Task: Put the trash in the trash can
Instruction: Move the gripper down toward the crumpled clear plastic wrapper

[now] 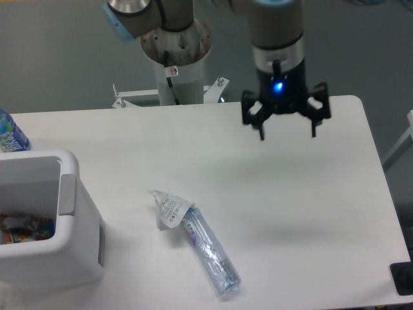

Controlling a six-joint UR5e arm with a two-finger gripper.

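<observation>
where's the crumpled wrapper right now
The crumpled wrapper lies on the white table, centre-left in the camera view, touching the upper end of the clear bottle, right of the trash can.

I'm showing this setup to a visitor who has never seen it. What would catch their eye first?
Probably the black gripper with its glowing blue light, hanging open above the far side of the white table. Next, the clear bottle lying near the front edge, its top end against the crumpled wrapper. The white trash can sits at the front left corner.
</observation>
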